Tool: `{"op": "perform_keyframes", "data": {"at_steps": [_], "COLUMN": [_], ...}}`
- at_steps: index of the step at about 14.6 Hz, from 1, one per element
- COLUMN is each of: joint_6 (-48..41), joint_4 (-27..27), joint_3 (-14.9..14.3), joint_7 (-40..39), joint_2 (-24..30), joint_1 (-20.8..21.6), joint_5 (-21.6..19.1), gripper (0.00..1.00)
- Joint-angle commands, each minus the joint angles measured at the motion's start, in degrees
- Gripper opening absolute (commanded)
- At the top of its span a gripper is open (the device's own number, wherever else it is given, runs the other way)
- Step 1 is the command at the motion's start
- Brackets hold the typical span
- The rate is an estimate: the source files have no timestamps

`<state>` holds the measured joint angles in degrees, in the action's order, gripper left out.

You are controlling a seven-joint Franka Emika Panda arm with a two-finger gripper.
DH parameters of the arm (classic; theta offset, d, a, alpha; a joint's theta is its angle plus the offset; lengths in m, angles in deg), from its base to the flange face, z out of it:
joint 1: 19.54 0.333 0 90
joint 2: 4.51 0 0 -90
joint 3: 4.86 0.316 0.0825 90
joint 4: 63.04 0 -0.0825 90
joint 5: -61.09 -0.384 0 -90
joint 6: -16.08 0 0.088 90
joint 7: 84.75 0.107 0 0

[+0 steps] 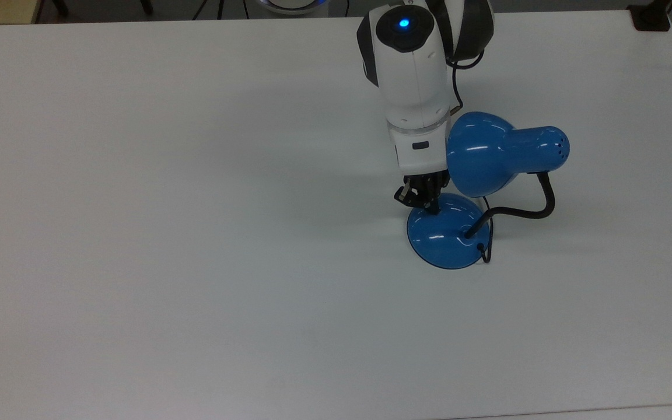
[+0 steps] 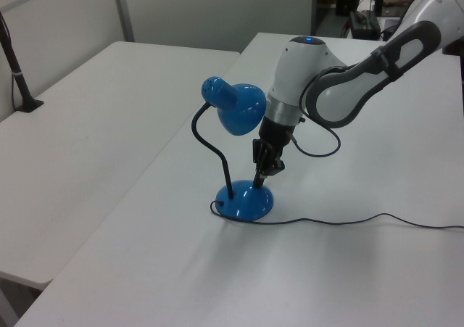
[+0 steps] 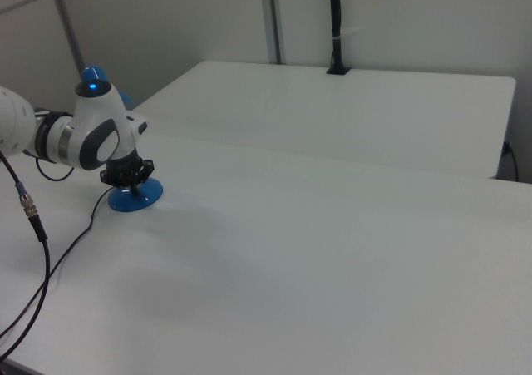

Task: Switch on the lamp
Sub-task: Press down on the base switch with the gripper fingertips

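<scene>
Clenched fingers (image 1: 427, 205) press the lamp (image 1: 448, 231) base (left view shows its cord (image 2: 348, 220) trailing).

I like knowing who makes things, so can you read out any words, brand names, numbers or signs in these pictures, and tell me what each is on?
None can be read.
The robot arm: a blue light on its white housing, no lettering; a small dark patch lower down is too small to read.
The blue lamp, its base, its cord and the white table: no print or labels.
</scene>
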<state>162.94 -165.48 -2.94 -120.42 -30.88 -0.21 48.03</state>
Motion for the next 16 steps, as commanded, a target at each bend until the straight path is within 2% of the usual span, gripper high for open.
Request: {"op": "perform_keyframes", "data": {"at_steps": [1,4,8,16], "joint_6": [1.32,1.15,0.71,0.0], "joint_4": [0.4,0.49,1.36,1.54], "joint_3": [0.71,0.71,0.71,0.71], "joint_7": [0.86,0.86,0.77,0.95], "joint_2": [-2.37,-2.46,-2.99,-4.22], "joint_1": [0.62,0.53,0.71,2.37], "joint_5": [3.21,6.99,8.92,10.07], "gripper": [0.0,0.0,0.0,0.0]}}
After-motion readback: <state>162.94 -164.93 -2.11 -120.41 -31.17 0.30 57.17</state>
